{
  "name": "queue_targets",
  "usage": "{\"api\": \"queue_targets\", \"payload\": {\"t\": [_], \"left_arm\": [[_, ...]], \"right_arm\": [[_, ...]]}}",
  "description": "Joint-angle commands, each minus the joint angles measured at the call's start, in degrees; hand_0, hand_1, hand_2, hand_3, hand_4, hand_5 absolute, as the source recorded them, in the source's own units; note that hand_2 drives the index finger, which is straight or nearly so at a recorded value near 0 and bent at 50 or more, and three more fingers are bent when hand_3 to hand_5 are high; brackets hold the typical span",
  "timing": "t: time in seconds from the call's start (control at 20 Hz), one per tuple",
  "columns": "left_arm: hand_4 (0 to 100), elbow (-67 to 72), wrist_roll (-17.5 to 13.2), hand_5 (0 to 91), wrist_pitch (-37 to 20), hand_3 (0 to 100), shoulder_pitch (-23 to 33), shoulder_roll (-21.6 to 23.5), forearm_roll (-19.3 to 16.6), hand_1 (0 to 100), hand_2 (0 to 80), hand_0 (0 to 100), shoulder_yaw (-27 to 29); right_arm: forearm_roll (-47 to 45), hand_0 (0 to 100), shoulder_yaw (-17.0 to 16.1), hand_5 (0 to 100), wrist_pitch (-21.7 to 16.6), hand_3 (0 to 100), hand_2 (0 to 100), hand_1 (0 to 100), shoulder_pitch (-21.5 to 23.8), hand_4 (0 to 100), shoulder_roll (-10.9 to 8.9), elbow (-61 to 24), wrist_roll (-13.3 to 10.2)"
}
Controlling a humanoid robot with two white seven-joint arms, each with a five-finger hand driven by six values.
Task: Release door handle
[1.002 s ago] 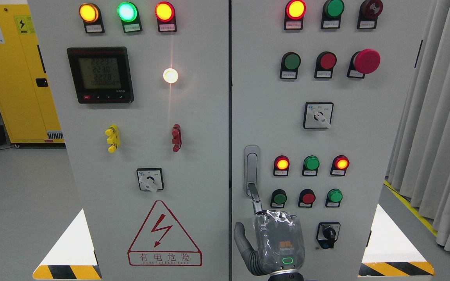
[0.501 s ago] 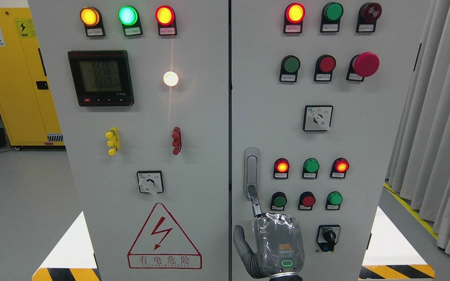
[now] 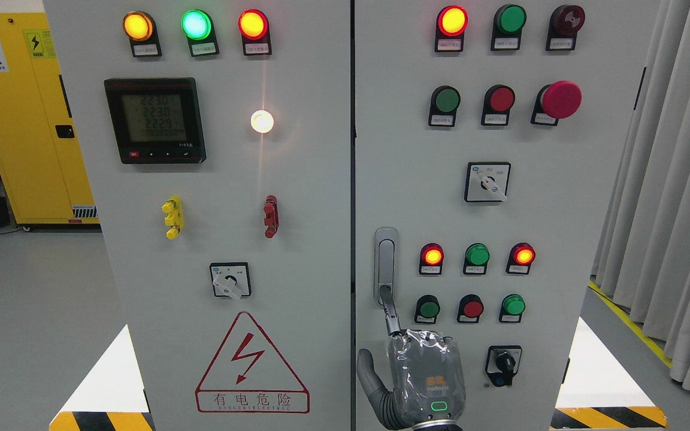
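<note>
The silver door handle (image 3: 386, 257) sits upright in its recess at the left edge of the cabinet's right door (image 3: 560, 227). My right hand (image 3: 376, 324), wrapped in clear plastic, rises from the bottom edge just below it, back facing me. Its index finger (image 3: 390, 311) points up and its tip touches the handle's lower end. The thumb (image 3: 368, 368) is spread out to the left, away from the handle. Nothing is held in the hand. The other fingers are hidden behind the palm. The left arm does not show.
Lamps and push buttons (image 3: 472, 256) lie just right of the handle, with a black rotary switch (image 3: 504, 362) below them. The left door (image 3: 225, 227) carries a meter (image 3: 154, 120) and a red warning triangle (image 3: 251, 365). A yellow cabinet (image 3: 21, 120) stands far left, grey curtains (image 3: 674, 179) right.
The whole picture has shifted down a few pixels as the head moved. My right hand has sunk slightly; its index fingertip stays at the handle's lower end.
</note>
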Motion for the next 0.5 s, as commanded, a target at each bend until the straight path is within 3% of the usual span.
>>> {"api": "queue_targets", "payload": {"t": [0.0,0.45], "left_arm": [[0,0.0,0.0,0.0,0.0,0,0.0,0.0,0.0,56,0.0,12,0.0],[0,0.0,0.0,0.0,0.0,0,0.0,0.0,0.0,56,0.0,12,0.0]], "right_arm": [[0.0,58,-0.1,100,0.0,100,0,39,0.1,100,-0.04,0.2,0.0],[0.1,58,0.0,100,0.0,100,0,39,0.1,100,-0.04,0.6,0.8]]}}
